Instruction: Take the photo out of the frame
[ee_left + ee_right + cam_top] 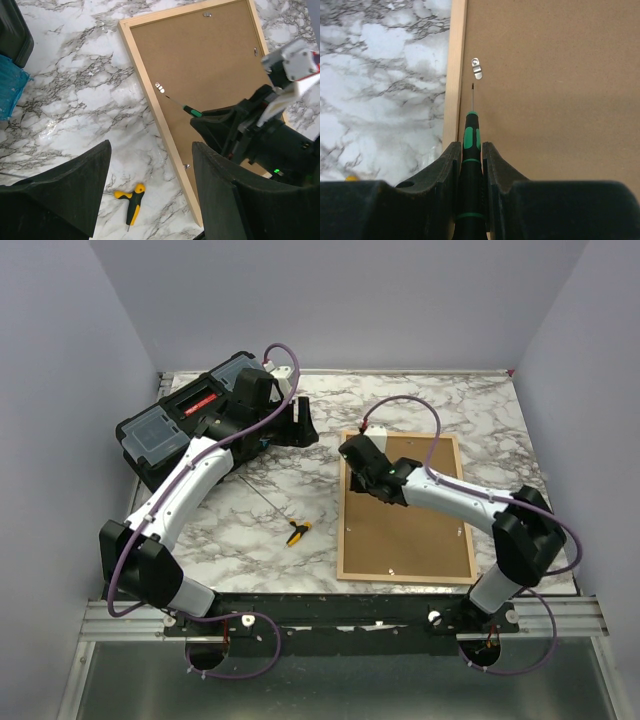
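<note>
The light-wood frame [341,510] lies face down on the marble table, its brown backing board [420,530] facing up. The photo is hidden under the board. My right gripper [471,147] is shut on a black and green screwdriver [471,135]. The screwdriver's tip sits just short of a small metal clip [477,68] by the frame's left rail [456,75]. The left wrist view shows the same screwdriver [192,111] and clip [159,87]. My left gripper [151,150] is open and empty, high above the table, left of the frame [150,110].
A yellow and black T-handle key [298,531] lies on the marble left of the frame and also shows in the left wrist view [131,197]. A black toolbox [190,420] stands at the back left. More clips [207,14] sit on the board's other edges.
</note>
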Robot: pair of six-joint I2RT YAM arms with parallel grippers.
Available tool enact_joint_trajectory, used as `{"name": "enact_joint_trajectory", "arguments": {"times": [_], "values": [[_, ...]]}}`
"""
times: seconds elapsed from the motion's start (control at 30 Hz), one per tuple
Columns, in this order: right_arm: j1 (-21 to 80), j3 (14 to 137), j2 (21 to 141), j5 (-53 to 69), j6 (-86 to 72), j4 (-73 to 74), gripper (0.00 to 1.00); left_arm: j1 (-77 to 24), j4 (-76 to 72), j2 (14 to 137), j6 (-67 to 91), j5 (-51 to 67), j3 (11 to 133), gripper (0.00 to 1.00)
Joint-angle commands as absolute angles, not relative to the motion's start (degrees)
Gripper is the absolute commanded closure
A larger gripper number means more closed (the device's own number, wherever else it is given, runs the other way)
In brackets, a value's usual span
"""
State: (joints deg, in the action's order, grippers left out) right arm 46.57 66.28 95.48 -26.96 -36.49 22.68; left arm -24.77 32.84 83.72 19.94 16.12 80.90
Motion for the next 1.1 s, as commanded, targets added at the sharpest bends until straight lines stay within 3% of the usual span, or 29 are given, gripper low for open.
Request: {"name": "enact_joint_trajectory", "arguments": {"times": [0.0, 0.37, 1.07], "values": [[47.15, 61.38, 86.29, -21.68, -33.88, 20.53, 0.99, -25.04, 32.67, 84.48, 19.93, 17.47, 82.88, 0.33], [47.92, 46.60, 72.73, -10.44, -38.80, 17.84, 0.99, -25.95, 31.90, 85.24, 20.47, 18.30, 82.27, 0.33], [57.96, 44.74, 68.82, -17.67, -45.04, 30.84, 0.99, -29.47, 34.56, 87.24, 18.22, 13.46, 83.93, 0.32]]}}
